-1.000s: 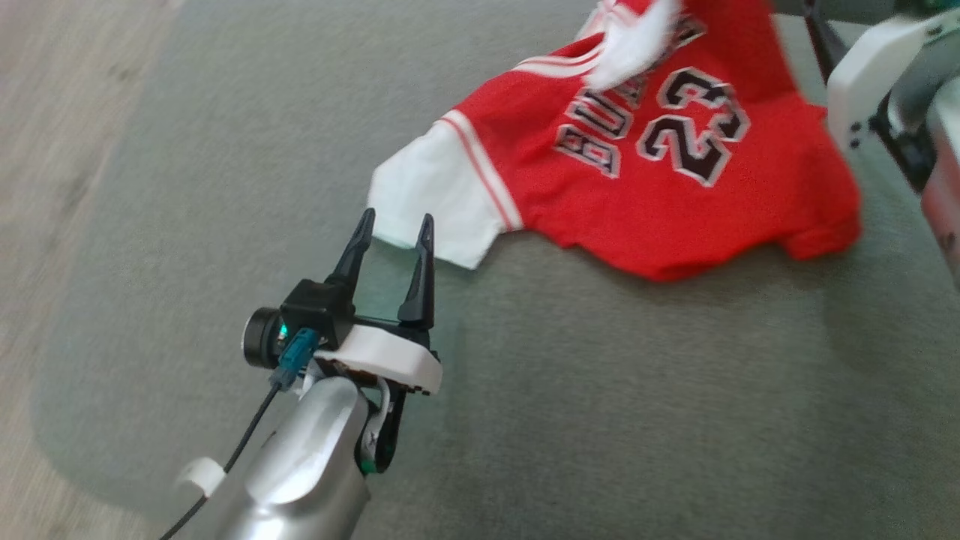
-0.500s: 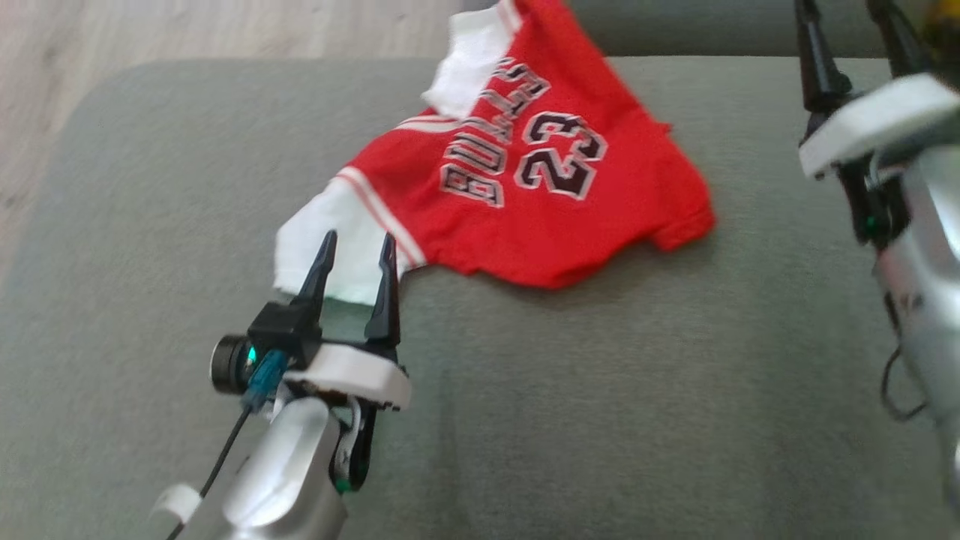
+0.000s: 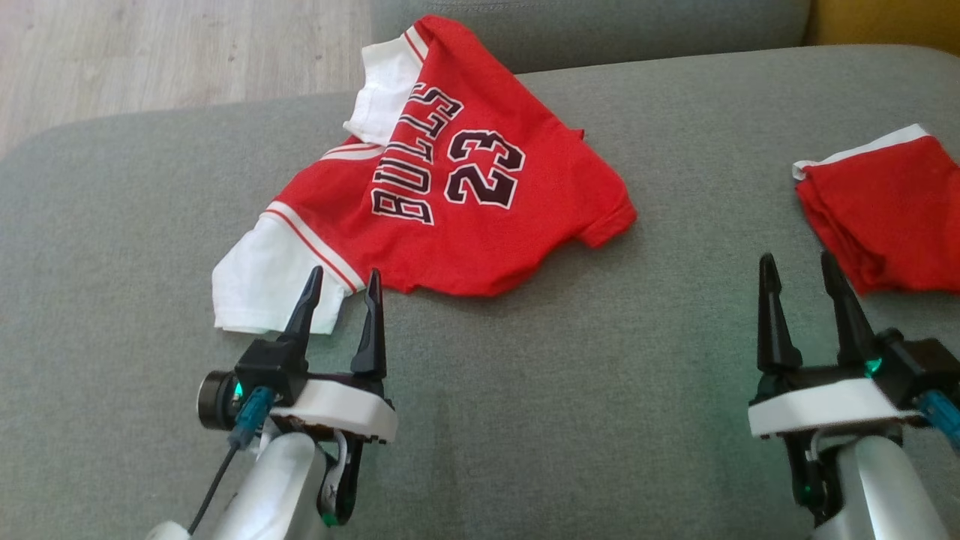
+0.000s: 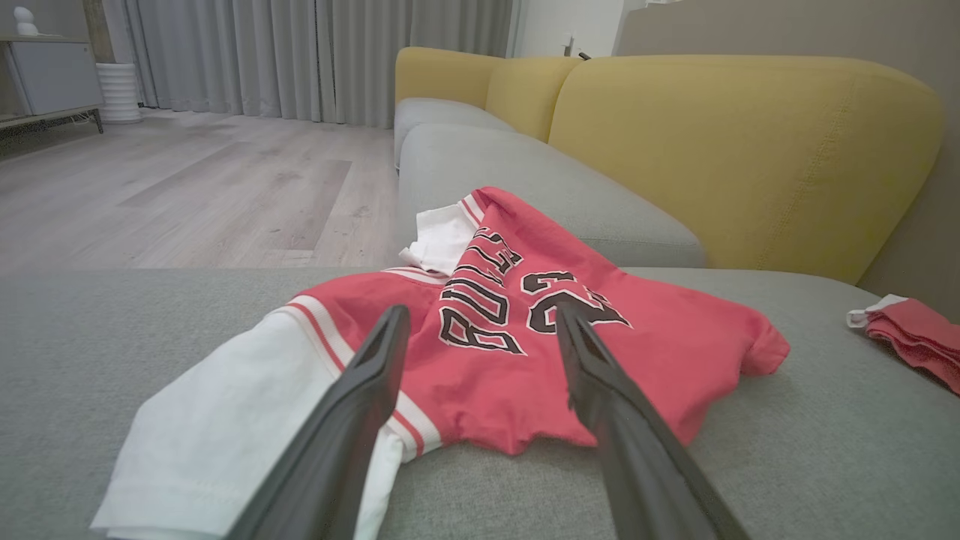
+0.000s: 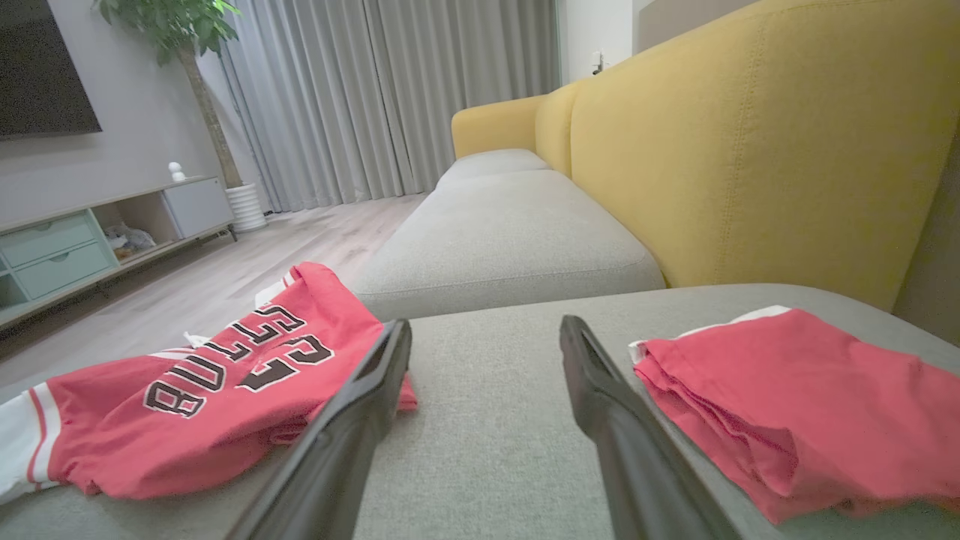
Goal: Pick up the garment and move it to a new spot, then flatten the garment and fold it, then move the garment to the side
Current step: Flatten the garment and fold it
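Observation:
A red jersey with white sleeves and black "BULLS 23" lettering, the garment (image 3: 450, 202), lies crumpled on the grey sofa cushion (image 3: 570, 390); it also shows as the garment (image 4: 487, 345) and the garment (image 5: 202, 382). My left gripper (image 3: 341, 277) is open just short of the white sleeve (image 3: 262, 285), with nothing between its fingers. My right gripper (image 3: 799, 262) is open over bare cushion, between the jersey and a second red piece of clothing. The left gripper (image 4: 480, 322) and the right gripper (image 5: 484, 330) show the same wide gap.
A folded red piece of clothing with white trim (image 3: 885, 217) lies at the cushion's right edge. The yellow sofa back (image 4: 742, 150) rises behind. Wooden floor (image 3: 165, 52) lies beyond the cushion's far left edge. A TV cabinet (image 5: 82, 240) stands across the room.
The head camera has swung, so the whole picture has shifted and sharpened. The second red piece has come into view. Both grippers stay open.

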